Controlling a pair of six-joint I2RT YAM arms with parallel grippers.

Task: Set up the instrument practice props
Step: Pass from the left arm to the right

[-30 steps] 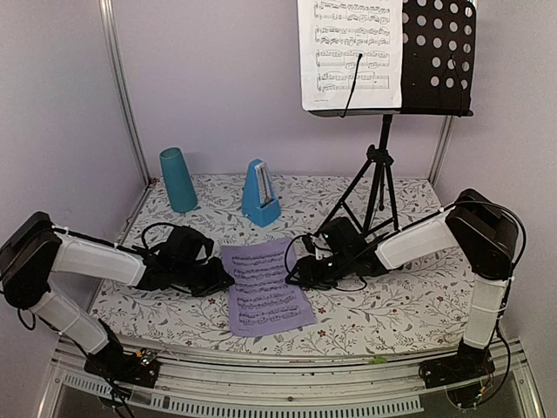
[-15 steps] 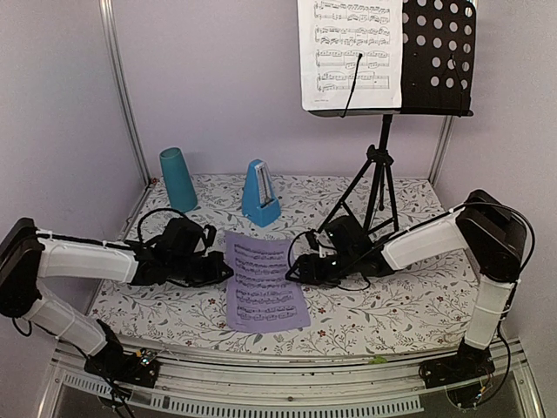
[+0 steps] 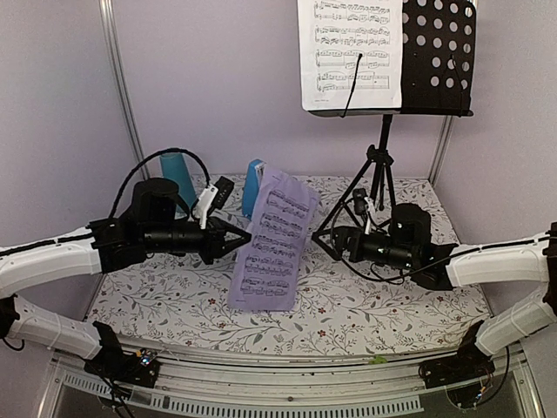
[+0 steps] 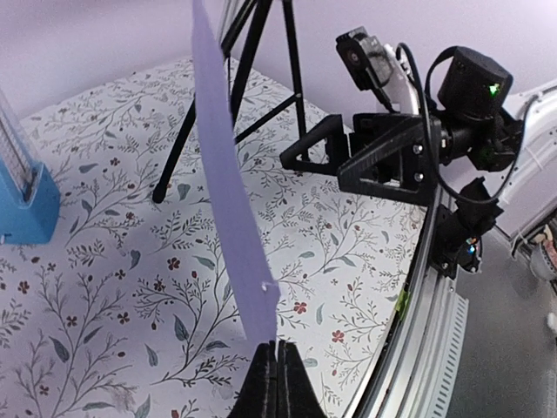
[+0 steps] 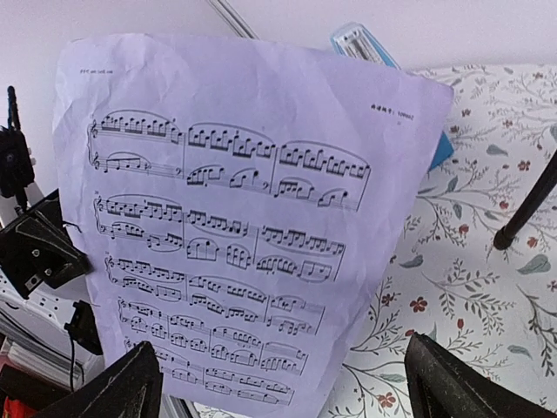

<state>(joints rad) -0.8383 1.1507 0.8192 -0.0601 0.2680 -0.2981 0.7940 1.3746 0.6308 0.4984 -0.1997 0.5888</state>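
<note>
The lavender sheet-music page (image 3: 274, 239) hangs upright above the table, and my left gripper (image 3: 246, 236) is shut on its left edge. In the left wrist view the page (image 4: 222, 174) shows edge-on, pinched between the closed jaws of that gripper (image 4: 277, 350). My right gripper (image 3: 329, 242) is open and empty, just right of the page and facing its printed side (image 5: 235, 235). The black music stand (image 3: 435, 57) stands at the back right with the white page (image 3: 348, 52) on its tray. The blue metronome (image 3: 253, 183) is mostly hidden behind the lavender page.
A tall teal cup (image 3: 178, 174) stands at the back left, partly behind my left arm. The stand's tripod legs (image 3: 376, 187) spread over the floral table cover (image 3: 392, 305) behind my right gripper. A metal rail (image 3: 287, 383) runs along the near edge.
My left gripper has lifted the lavender page off the table and stood it upright. My right gripper has drawn back to the right and is off the page.
</note>
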